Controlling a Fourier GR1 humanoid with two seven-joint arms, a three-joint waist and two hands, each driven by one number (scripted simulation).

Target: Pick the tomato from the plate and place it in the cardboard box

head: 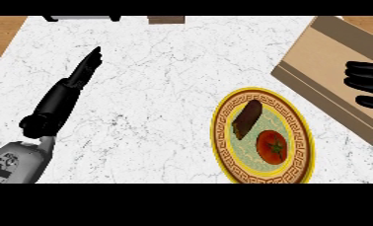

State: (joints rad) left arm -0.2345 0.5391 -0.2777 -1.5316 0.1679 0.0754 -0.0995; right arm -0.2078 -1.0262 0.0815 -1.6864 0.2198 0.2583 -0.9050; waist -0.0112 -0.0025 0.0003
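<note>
A red tomato (272, 146) with a green stem lies on the lower right part of a yellow-rimmed patterned plate (224, 143), beside a dark brown elongated vegetable (246, 117). The cardboard box (320, 62) sits at the right edge, up and to the right of the plate. Only the black fingers of my right hand (360, 74) show at the right edge, over the box. My left hand (82, 74) is at the left, fingers straight and pointing up the counter, far from the plate and holding nothing.
The white marble counter (160, 87) stretches between my left hand and the plate. A dark-footed appliance (80, 18) and a small brown object (166, 20) sit at the far edge. Wood shows at the top left corner (11, 27).
</note>
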